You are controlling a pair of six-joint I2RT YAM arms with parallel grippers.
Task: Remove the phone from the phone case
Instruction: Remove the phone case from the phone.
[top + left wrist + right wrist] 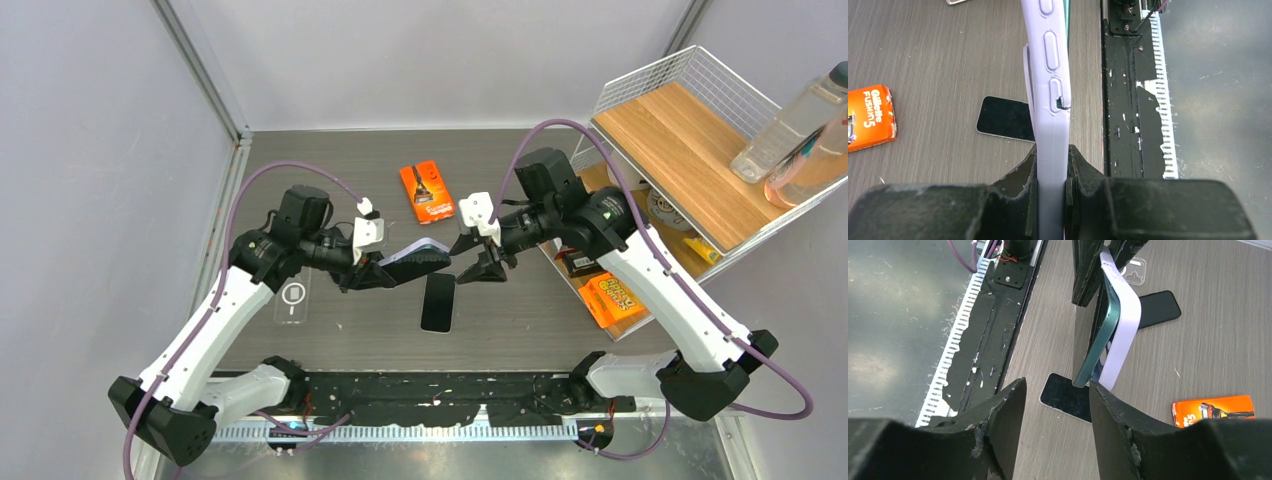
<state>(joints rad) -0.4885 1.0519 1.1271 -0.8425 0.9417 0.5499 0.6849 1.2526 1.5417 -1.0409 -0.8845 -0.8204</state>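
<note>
Above the tabletop [520,330], a lilac case [415,258] hangs in mid-air, pinched edge-on in the left gripper [1052,155], whose jaws are clamped tight on one end of it. The green phone [1098,340] is half-sprung: the end nearest that grip seems seated in the case, while the free corner has peeled away from the lilac shell. The right gripper [1057,387] hovers just at that loose corner, jaws apart and holding nothing. Below lie a black phone [438,302] and an orange razor box [427,192].

The case looks soft and rubbery, likely to bend where it is pulled. The phone looks stiff, smooth-sided and probably slippery, so a drop to the tabletop would matter. The best hold appears to be the exposed corner, taken across its flat faces and drawn away from the case while the left grip anchors the shell.
</note>
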